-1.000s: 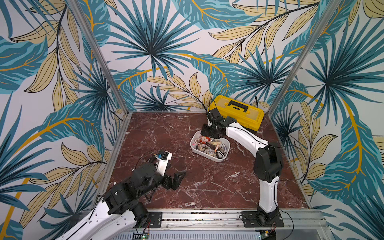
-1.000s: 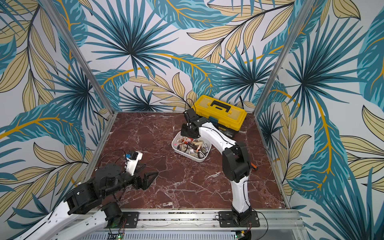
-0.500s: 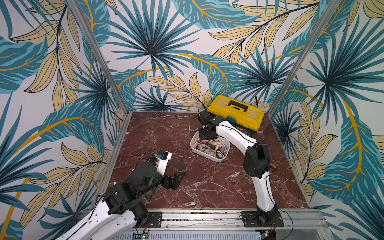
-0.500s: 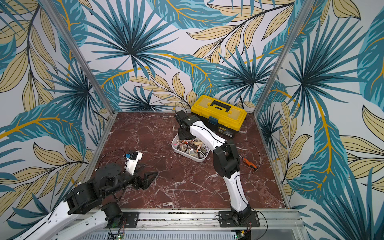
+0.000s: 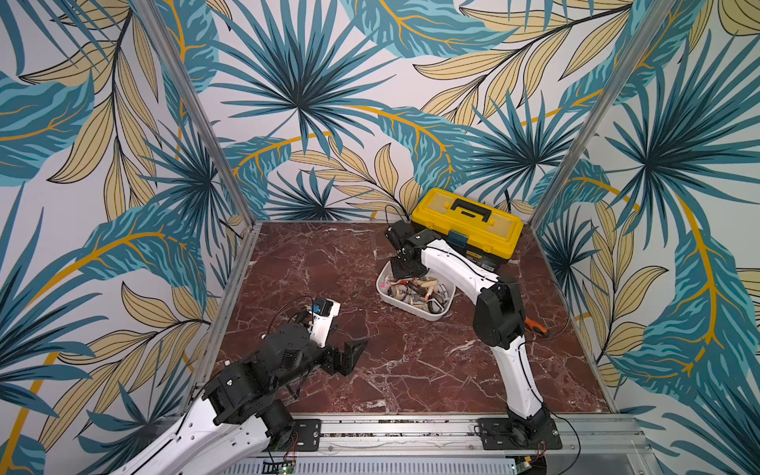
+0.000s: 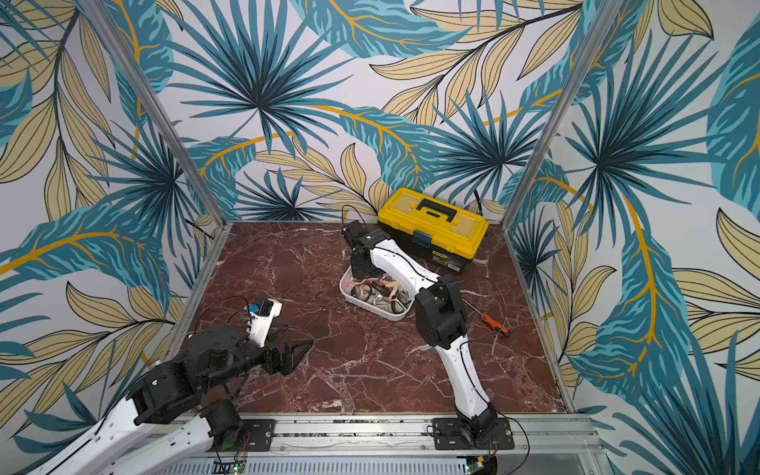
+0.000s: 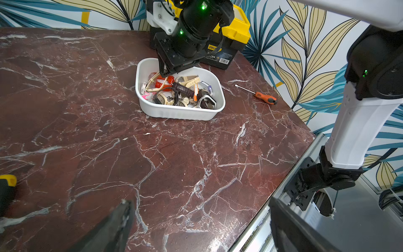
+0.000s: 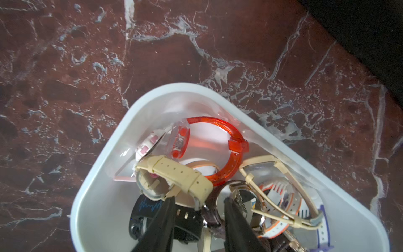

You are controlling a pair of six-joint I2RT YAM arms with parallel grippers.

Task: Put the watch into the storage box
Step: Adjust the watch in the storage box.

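The storage box (image 5: 432, 314) (image 6: 386, 314) (image 7: 174, 112) (image 8: 102, 207) is a shallow white tub at the back middle of the marble table. Several watches lie heaped inside it: a translucent orange one (image 8: 218, 122), a cream-strapped one (image 8: 178, 172), a black one (image 8: 146, 207) and others. My right gripper (image 5: 405, 271) (image 6: 364, 273) (image 7: 165, 74) (image 8: 199, 199) reaches down into the box's far-left end. Its fingers stand apart on either side of a dark brown watch strap (image 8: 212, 215), with a gap showing. My left gripper (image 5: 349, 355) (image 6: 298, 353) (image 7: 199, 201) hangs wide open and empty over the front left.
A yellow-and-black toolbox (image 5: 466, 224) (image 6: 432, 224) stands against the back wall just behind the box. An orange-handled screwdriver (image 6: 493, 323) (image 7: 265, 98) lies on the table to the box's right, near the right arm's elbow. The metal rail (image 5: 390, 427) runs along the front edge.
The right arm has swung leftward across the box to its far-left end, and its jaws have narrowed a little. The left arm has not moved.
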